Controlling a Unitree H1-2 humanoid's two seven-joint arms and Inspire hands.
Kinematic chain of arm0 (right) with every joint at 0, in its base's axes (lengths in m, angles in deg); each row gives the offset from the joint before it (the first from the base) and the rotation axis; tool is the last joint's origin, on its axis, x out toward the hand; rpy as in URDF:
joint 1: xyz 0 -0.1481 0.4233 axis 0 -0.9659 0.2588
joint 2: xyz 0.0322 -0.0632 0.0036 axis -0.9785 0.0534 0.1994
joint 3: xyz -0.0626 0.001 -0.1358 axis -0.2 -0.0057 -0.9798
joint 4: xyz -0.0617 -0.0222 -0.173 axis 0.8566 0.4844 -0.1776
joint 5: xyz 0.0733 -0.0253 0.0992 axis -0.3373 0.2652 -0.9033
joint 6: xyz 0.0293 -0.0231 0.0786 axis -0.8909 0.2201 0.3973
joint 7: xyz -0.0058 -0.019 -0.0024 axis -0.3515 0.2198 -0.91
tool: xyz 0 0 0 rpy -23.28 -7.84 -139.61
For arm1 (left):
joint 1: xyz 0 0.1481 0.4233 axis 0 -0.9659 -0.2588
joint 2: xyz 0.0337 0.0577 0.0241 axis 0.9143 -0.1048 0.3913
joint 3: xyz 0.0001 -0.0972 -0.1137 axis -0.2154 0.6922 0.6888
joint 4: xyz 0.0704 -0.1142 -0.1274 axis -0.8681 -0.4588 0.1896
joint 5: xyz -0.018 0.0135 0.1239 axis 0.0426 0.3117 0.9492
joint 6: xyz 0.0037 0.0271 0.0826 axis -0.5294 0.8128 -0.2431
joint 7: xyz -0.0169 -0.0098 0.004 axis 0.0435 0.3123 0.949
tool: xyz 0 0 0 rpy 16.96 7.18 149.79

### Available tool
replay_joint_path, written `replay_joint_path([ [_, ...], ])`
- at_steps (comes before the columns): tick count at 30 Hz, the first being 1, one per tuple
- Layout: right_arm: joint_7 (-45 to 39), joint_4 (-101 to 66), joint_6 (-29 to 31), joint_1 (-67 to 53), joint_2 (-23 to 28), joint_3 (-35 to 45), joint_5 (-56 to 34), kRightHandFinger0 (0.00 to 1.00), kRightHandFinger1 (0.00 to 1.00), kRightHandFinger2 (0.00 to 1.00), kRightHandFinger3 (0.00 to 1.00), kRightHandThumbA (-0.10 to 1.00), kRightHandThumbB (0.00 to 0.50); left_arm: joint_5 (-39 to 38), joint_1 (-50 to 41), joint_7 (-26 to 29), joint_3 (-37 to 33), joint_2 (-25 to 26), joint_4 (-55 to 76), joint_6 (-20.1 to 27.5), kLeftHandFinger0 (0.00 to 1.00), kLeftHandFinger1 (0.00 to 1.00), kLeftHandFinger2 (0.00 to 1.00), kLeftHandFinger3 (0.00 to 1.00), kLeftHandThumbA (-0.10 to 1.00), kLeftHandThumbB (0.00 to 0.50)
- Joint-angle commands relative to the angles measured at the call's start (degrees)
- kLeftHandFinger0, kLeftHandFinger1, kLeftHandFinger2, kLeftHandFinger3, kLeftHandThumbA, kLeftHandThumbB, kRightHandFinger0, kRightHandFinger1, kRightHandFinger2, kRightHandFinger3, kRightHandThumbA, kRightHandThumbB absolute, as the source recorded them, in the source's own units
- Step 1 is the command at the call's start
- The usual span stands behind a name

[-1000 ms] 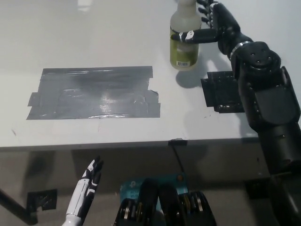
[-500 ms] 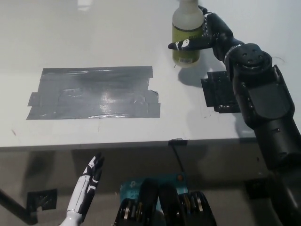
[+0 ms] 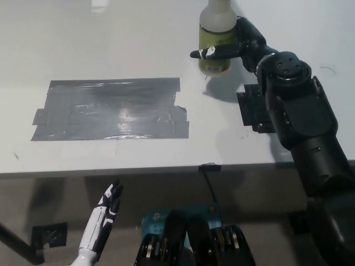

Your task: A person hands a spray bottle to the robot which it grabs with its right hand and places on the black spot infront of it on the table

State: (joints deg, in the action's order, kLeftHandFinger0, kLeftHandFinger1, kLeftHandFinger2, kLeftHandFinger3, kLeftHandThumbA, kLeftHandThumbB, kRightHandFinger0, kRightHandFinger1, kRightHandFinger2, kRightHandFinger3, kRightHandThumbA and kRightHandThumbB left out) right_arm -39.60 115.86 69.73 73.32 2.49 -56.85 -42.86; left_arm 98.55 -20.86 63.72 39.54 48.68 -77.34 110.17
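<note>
Nearest to the robot, below the front edge of the tabletop point(image 3: 83, 50), the white left hand point(image 3: 105, 213) rests low at the lower left, with its fingers straight and close together, and it holds nothing.

On the tabletop, in the middle distance, lies a large grey patch of shiny tape. To the right of it, partly hidden under the black arm, there is the smaller black spot point(image 3: 252, 108).

Farther away, near the top edge, the black right hand point(image 3: 236, 47) is closed around the spray bottle point(image 3: 216, 41). One finger crosses the front of the bottle, and the rest of the hand is behind it. The bottle stands upright and holds a yellowish liquid; its head is cut off by the picture edge. A shadow falls below its base, so I cannot tell if it touches the tabletop.

The bottle is not yet on the black spot. I think the risk is in the carrying: the hold looks like mostly a side hold, so the smooth bottle may slip or tilt. If it is set down tilted, it could fall over, or it may end on the grey patch instead of the spot.
</note>
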Motion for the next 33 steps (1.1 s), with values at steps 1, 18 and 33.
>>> replay_joint_path([
  [1,13.68,-0.71,9.60,4.75,-2.94,2.82,1.98,0.39,0.36,0.47,0.63,0.68,0.298,0.71,0.71,0.52,-0.11,0.70,1.07,0.50,1.00,1.00,1.00,1.00,1.00,0.500],
  [18,22.88,-0.74,19.98,2.98,-5.08,5.10,3.41,0.00,0.04,0.27,0.00,0.43,0.217,0.07,1.06,0.17,0.09,0.83,1.18,0.28,1.00,1.00,1.00,1.00,1.00,0.500],
  [33,24.96,-8.76,30.36,-8.14,-0.28,8.69,2.60,0.00,0.01,0.27,0.33,0.67,0.251,0.11,0.52,0.06,-0.14,1.18,0.91,1.58,1.00,1.00,1.00,1.00,1.00,0.500],
])
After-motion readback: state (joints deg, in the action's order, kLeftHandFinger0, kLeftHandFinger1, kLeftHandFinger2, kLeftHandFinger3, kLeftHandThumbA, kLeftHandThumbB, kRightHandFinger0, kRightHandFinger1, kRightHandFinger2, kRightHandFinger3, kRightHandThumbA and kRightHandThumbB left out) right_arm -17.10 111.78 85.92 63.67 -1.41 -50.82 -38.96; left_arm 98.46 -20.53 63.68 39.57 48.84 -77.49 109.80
